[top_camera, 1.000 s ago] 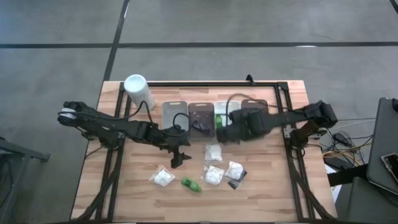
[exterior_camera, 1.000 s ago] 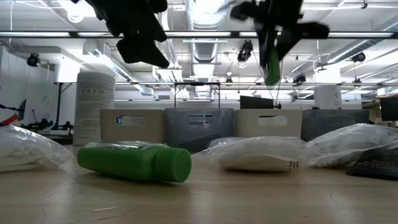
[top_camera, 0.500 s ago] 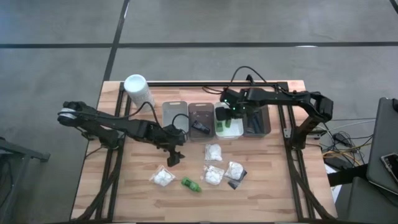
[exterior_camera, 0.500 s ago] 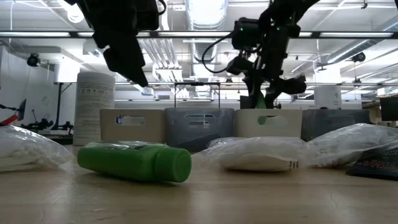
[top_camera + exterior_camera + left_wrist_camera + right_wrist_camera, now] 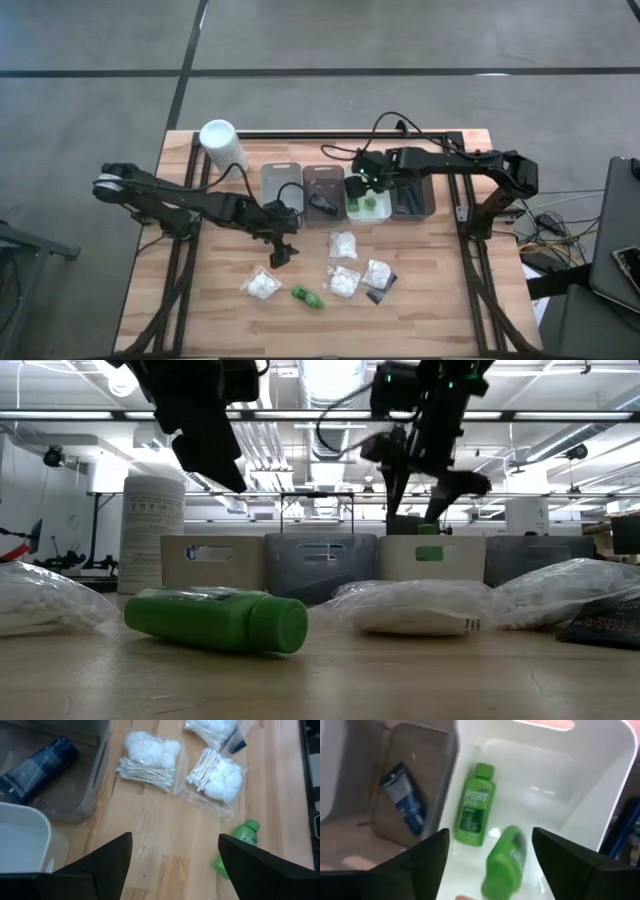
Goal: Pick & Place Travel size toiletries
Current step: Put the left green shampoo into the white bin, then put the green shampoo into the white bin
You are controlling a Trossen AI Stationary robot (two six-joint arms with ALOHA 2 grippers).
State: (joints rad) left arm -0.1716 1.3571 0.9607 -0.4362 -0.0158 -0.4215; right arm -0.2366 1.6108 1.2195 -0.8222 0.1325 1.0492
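Two green bottles are lodged in the white tray, frame centre. Right pincer overhead, fingers apart, empty. One bottle and four packets are left on the table; left pincer spread above them.

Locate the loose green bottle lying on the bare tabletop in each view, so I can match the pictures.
High view: the green bottle lies near the table's front edge, among the puff packets.
Low view: foreground left, on its side.
Left wrist view: beyond one finger, cap end showing.
Right wrist view: not in it; only bottles inside the white tray show.
Shared landmark: the puff packet beside it.
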